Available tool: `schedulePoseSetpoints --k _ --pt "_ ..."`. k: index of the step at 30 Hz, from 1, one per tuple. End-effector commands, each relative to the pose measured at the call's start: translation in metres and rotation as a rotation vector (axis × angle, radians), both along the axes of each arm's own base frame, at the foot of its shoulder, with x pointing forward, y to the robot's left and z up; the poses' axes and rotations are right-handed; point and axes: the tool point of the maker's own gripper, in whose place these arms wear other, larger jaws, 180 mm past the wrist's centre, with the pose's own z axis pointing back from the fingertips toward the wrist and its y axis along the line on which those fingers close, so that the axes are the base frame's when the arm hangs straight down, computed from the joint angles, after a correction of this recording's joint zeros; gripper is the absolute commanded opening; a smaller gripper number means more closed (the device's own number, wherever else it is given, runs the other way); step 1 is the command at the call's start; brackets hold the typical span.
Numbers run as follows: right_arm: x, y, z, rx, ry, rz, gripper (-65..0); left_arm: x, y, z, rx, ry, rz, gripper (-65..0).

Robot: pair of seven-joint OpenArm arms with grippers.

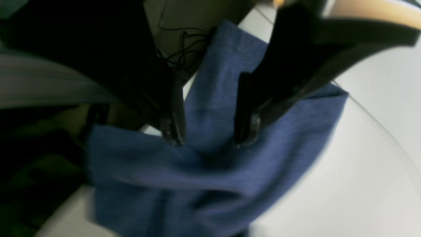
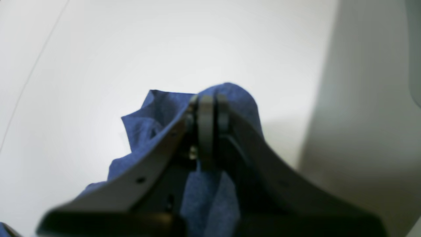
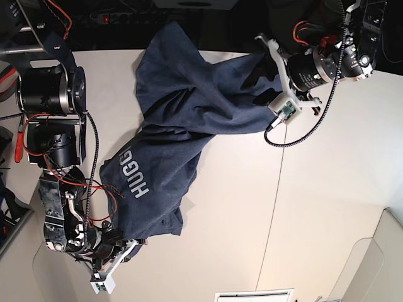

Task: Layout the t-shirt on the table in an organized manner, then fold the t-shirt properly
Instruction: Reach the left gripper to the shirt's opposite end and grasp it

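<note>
The dark navy t-shirt (image 3: pixel 170 126) lies crumpled on the off-white table (image 3: pixel 239 220), running from the far edge to the near left, with white lettering (image 3: pixel 140 176) facing up. My left gripper (image 3: pixel 263 66) is at the shirt's far right corner. In the left wrist view its fingers stand apart, tips in the air above the blue cloth (image 1: pixel 213 184), with nothing between them. My right gripper (image 3: pixel 129 242) is at the shirt's near left end. In the right wrist view it (image 2: pixel 206 105) is shut on a pinch of the cloth (image 2: pixel 158 112) above the table (image 2: pixel 230 49).
A thin dark seam (image 3: pixel 277 189) crosses the table. Beyond the far edge lie dark floor, cables and a power strip (image 3: pixel 119 16). The right arm's base motors (image 3: pixel 53 91) stand at the left. A white object (image 3: pixel 255 294) and a pale panel (image 3: pixel 378 264) sit at the near side.
</note>
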Motion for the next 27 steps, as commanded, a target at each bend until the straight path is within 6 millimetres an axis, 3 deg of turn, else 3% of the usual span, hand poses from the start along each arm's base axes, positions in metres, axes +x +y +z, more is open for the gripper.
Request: schedulePoseSetpoints --k 1,4,7,12,24,27 --pt "0.016 -0.001 0.030 0.013 -0.079 -0.007 -65.0 0.011 -0.003 0.011 -0.029 -0.041 0.028 -36.8" --pt "0.016 -0.001 0.030 0.012 -0.079 -0.008 -65.0 0.016 -0.008 0.007 -0.067 -0.021 0.108 -36.8" --pt "0.016 -0.001 0.030 0.007 -0.079 -0.008 -65.0 0.013 -0.012 -0.010 -0.089 0.033 0.148 -36.8" --pt "0.021 -0.013 0.032 -0.036 -0.105 -0.054 -65.0 0.026 0.014 -0.045 0.082 0.048 0.150 -36.8" --pt "0.023 -0.021 0.032 -0.041 -0.111 -0.087 -65.0 0.053 0.029 -0.034 0.150 -0.081 0.138 -36.6" --pt "0.021 -0.028 0.029 -0.050 -0.105 -0.095 -65.0 0.056 0.033 -0.033 0.188 -0.109 0.127 -32.1"
